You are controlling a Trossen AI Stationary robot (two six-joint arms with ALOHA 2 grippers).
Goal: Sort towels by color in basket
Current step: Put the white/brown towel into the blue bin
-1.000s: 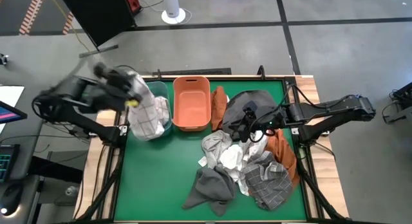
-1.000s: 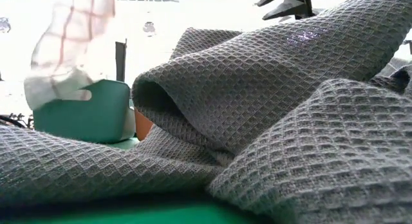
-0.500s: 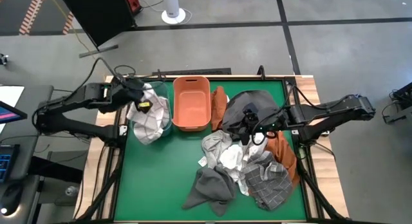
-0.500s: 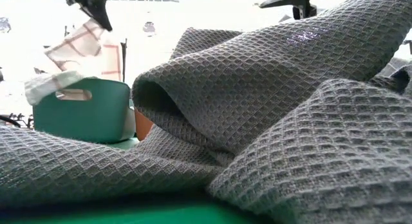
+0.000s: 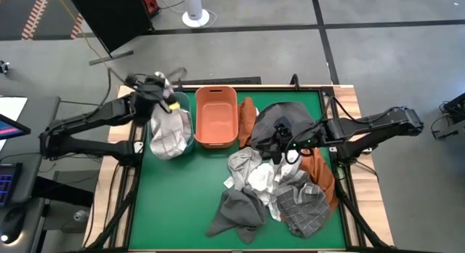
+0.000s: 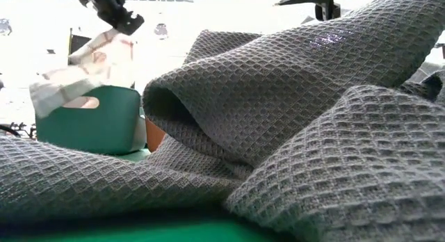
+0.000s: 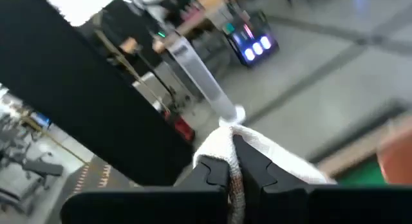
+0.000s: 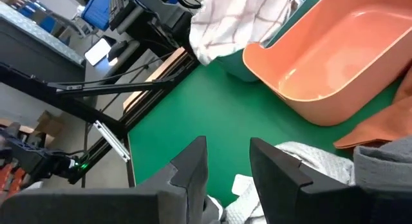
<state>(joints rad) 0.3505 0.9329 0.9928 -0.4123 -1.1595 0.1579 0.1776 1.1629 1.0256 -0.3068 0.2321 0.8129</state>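
My left gripper (image 5: 166, 93) is shut on a white towel with dark grid checks (image 5: 168, 129) over the teal basket (image 5: 183, 126) at the table's far left. The low view shows this towel (image 6: 90, 61) drooping from the gripper (image 6: 118, 12) onto the basket (image 6: 90, 120). My right gripper (image 5: 280, 147) hovers open over the pile of towels, with nothing between its fingers (image 8: 193, 169). In the pile lie a dark grey towel (image 5: 280, 118), a white one (image 5: 254, 173), a rust orange one (image 5: 317, 173), a grey one (image 5: 236, 213) and a grey-checked one (image 5: 301, 206). My left gripper pinches a bunched top part of the checked towel (image 7: 225, 137) between its two fingers (image 7: 257, 169). They come nearly level from the table's left. The towel hangs slack below them, its lower part lying in the teal basket and over its near rim (image 5: 166, 150).
An orange basket (image 5: 216, 116) stands right of the teal one, with another rust orange cloth (image 5: 247, 118) beside it. A grey waffle towel (image 6: 278, 131) fills the low view's front. Bare green table (image 5: 182, 202) lies at the near left.
My left gripper has come down and toward the table's right over the teal basket, tipping toward level, still shut on the checked towel. The towel, which hung high and long, has sunk and gathered onto the basket.
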